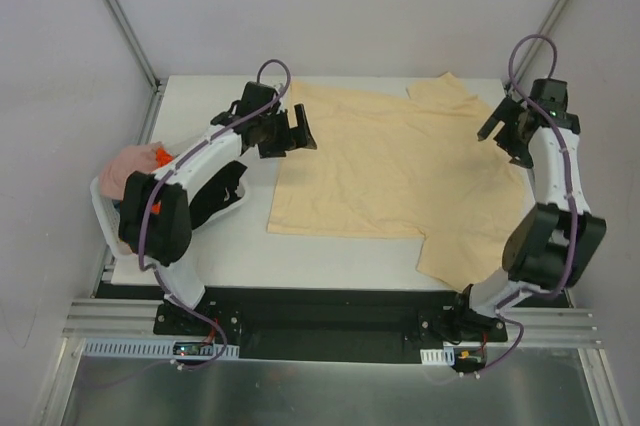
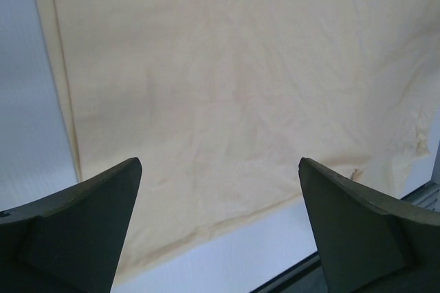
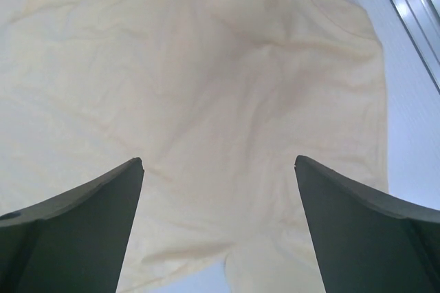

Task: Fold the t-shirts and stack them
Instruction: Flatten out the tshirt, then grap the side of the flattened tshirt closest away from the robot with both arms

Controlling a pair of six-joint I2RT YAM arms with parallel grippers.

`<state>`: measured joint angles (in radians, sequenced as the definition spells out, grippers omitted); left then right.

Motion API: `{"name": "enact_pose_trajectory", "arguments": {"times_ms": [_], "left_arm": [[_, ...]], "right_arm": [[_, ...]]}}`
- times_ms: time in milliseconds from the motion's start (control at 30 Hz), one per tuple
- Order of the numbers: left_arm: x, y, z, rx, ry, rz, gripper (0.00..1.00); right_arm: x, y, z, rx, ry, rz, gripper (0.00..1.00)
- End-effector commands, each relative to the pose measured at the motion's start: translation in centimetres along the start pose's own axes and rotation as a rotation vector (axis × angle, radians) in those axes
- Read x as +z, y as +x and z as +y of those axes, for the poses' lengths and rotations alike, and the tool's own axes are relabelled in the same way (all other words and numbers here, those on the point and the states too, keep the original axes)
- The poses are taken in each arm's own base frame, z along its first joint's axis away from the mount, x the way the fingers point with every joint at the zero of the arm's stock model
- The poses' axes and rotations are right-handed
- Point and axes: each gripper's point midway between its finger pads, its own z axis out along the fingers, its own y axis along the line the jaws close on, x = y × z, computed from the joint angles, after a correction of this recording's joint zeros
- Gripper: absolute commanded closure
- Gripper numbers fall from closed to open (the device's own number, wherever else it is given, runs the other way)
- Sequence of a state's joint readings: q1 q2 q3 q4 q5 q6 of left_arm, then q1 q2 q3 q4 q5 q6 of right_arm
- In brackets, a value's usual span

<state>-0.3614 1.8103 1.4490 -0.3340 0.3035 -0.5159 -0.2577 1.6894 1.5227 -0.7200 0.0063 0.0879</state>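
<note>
A pale yellow-beige t-shirt (image 1: 395, 166) lies spread flat on the white table, hem to the left, sleeves at the far right and near right. It fills the left wrist view (image 2: 234, 93) and the right wrist view (image 3: 199, 87). My left gripper (image 1: 290, 132) is open and empty above the shirt's left part, near the hem. My right gripper (image 1: 505, 134) is open and empty above the shirt's right edge near the collar. A dusty pink shirt (image 1: 128, 166), a bright orange shirt (image 1: 161, 158) and a black shirt (image 1: 215, 201) lie bunched in the basket at the left.
A white plastic basket (image 1: 102, 208) stands at the table's left edge beside the left arm. Bare white table (image 1: 330, 256) runs along the near side of the shirt. Metal frame posts rise at the far corners, and the table's edge rail (image 3: 412, 4) shows in the right wrist view.
</note>
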Motion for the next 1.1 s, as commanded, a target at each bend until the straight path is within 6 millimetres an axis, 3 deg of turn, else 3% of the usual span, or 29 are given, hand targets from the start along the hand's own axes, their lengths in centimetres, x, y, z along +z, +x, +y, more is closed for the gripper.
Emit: {"name": "enact_pose_trajectory", "arguments": {"times_ms": [0,33,67,133,167,367,700,933,1067], "left_arm": [[-4.8,5.2,-1.1,-0.006,-0.027,-0.023,0.01],[-5.0,6.8,-1.6,-0.02,-0.022,-0.002,0.01],[-4.8,9.1,-0.3,-0.043,-0.051,0.037,0.01],[-5.5,11.1,-0.4,-0.084,-0.063,0.046,0.01],[-5.3,13.0,1.0,-0.109,-0.101,0.074,0.01],[-5.8,17.1,4.9,-0.234,-0.234,0.067,0.06],[-6.4,18.2,10.1,-0.335,-0.437,0.003,0.23],[-5.6,16.8,11.1,-0.37,-0.516,-0.056,0.32],[-5.0,17.2,11.2,-0.368,-0.528,-0.026,0.41]], "right_arm": [[-3.8,2.6,-1.1,-0.013,-0.025,-0.081,0.04],[-4.8,2.9,-1.2,-0.016,-0.037,-0.105,0.04],[-4.6,4.2,-1.7,-0.015,-0.031,-0.087,0.04],[-5.4,4.9,-1.3,-0.008,-0.073,-0.1,0.04],[-5.4,5.2,-1.2,-0.002,-0.083,-0.103,0.04],[-5.3,6.6,-0.7,-0.011,-0.133,-0.067,0.04],[-5.7,6.7,-1.1,-0.009,-0.119,-0.091,0.04],[-5.4,7.0,-0.8,-0.011,-0.127,-0.074,0.04],[-5.4,6.9,-1.0,-0.009,-0.12,-0.08,0.04]]}}
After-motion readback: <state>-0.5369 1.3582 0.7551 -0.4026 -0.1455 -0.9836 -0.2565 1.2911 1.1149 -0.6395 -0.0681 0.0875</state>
